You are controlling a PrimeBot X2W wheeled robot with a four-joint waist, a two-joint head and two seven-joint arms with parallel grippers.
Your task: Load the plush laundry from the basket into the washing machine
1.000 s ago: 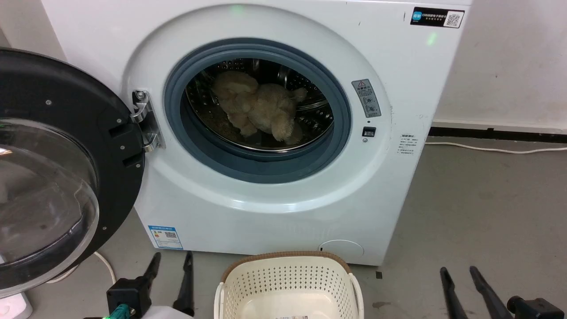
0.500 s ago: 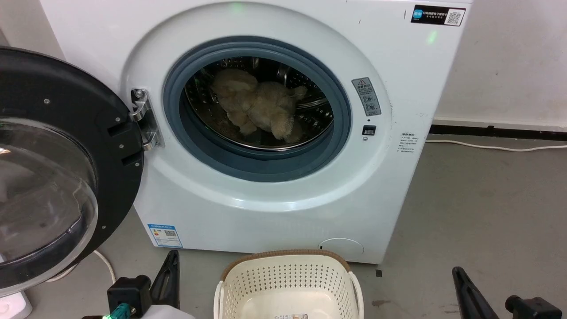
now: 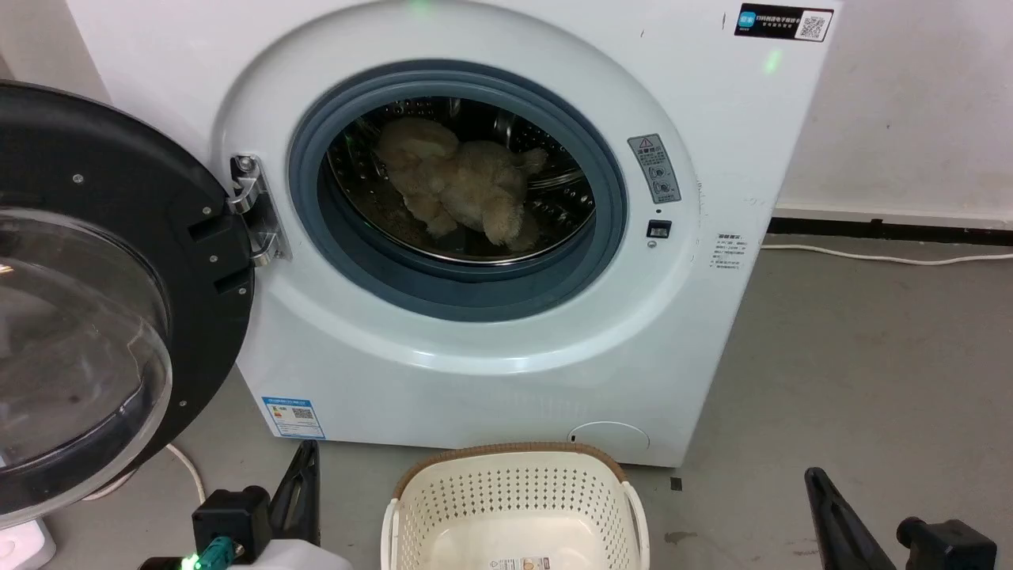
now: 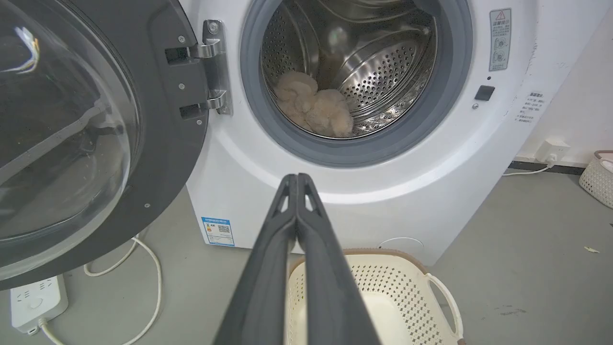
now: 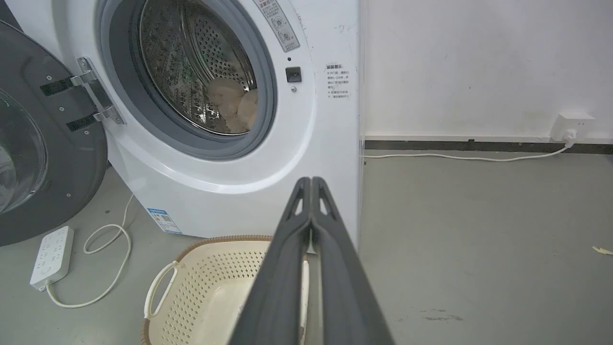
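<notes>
The cream-beige plush laundry [image 3: 459, 190] lies inside the steel drum of the white washing machine [image 3: 491, 380], whose black-rimmed domed door [image 3: 95, 317] hangs wide open to the left. The plush laundry [image 4: 316, 108] also shows in the drum from the left wrist, and the plush laundry [image 5: 234, 108] from the right wrist. The cream basket [image 3: 514, 507] stands on the floor in front of the washer, nothing in it but a label. My left gripper [image 3: 305, 463] is shut, low, left of the basket. My right gripper [image 3: 815, 479] is shut, low at the right. Both hold nothing.
A white power strip [image 4: 36, 302] and its looped cable [image 4: 143, 268] lie on the grey floor under the open door. A white cord [image 5: 459, 157] runs along the wall to a socket [image 5: 572, 125]. Another pale basket [image 4: 596, 175] sits far right.
Both grippers have shut: a second ago each showed two spread fingers, now each shows one closed pair. The head camera has tilted slightly, shifting the scene up. The plush laundry has stayed put.
</notes>
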